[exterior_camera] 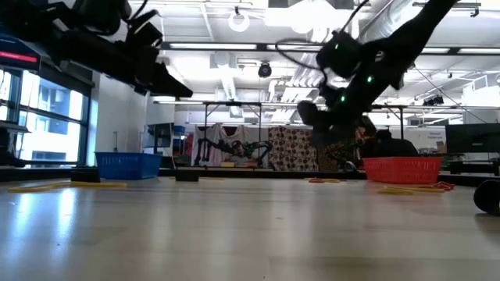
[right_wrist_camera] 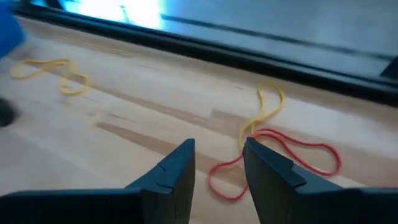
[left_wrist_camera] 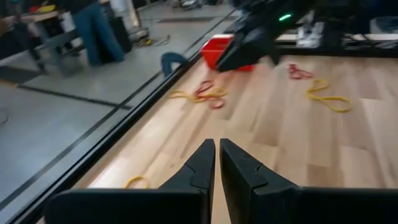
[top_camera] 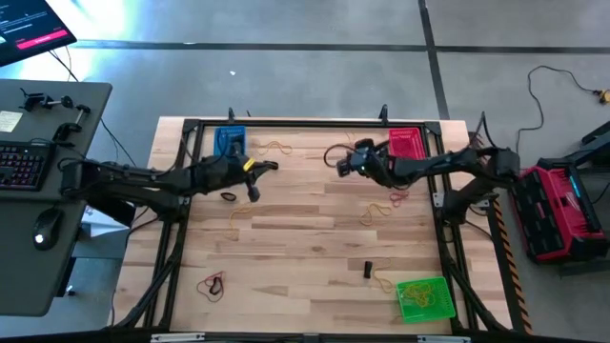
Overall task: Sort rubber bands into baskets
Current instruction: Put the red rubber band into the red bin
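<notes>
The left gripper (left_wrist_camera: 217, 163) hangs above the pale wooden table (top_camera: 305, 248) with fingers nearly together, holding nothing. The right gripper (right_wrist_camera: 219, 163) stands partly open over a thin red rubber band (right_wrist_camera: 280, 155) beside the red mesh basket (top_camera: 407, 144).

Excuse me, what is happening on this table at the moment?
A two-armed robot is sorting rubber bands into baskets. The right tool hangs open above a red band near the red basket. The left tool is shut and empty, near the blue basket. More bands lie scattered.
</notes>
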Tool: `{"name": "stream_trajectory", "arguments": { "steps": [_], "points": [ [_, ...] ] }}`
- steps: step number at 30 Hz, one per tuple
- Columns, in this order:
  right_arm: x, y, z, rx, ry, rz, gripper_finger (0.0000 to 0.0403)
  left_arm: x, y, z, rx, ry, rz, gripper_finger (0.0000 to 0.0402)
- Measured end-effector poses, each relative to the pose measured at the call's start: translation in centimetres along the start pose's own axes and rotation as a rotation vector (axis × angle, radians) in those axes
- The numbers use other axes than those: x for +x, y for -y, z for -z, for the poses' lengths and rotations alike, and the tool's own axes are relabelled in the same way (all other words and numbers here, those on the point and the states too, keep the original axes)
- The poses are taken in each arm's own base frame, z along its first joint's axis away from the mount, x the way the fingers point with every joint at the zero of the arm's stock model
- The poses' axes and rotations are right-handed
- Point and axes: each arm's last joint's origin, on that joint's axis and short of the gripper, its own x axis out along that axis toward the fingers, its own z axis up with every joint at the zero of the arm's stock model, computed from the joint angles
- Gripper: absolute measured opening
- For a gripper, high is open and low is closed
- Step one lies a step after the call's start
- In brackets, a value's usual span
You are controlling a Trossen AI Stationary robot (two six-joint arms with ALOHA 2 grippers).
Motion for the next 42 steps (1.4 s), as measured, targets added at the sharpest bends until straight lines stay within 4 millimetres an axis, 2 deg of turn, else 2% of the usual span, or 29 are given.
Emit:
{"name": "stream_trajectory", "arguments": {
  "steps": [6,14,25,29,37,42],
  "points": [
    [2.6,1.1,0.6,0.036,-0.087,0.009,0.0126,-0.4,1.2,0.1,0.038,0.033,0.05,0.0014],
    [4.4,1.4,0.4,0.044,-0.108,0.045,0.0126,-0.7,2.0,0.2,0.05,0.031,0.086,0.0014],
    [6.3,2.0,1.9,0.06,-0.145,0.092,0.0124,-0.8,2.4,0.2,0.082,0.035,0.106,0.0014],
    [6.9,2.2,2.4,0.06,-0.151,0.104,0.0102,-0.8,2.4,0.2,0.084,0.035,0.106,0.0014],
    [7.1,2.3,2.5,0.036,-0.143,0.117,0.0009,-0.8,2.4,0.2,0.083,0.034,0.108,0.0014],
    [7.2,2.2,2.5,0.029,-0.139,0.098,0.001,-0.8,2.4,0.2,0.082,0.034,0.11,0.0014]
  ]
}}
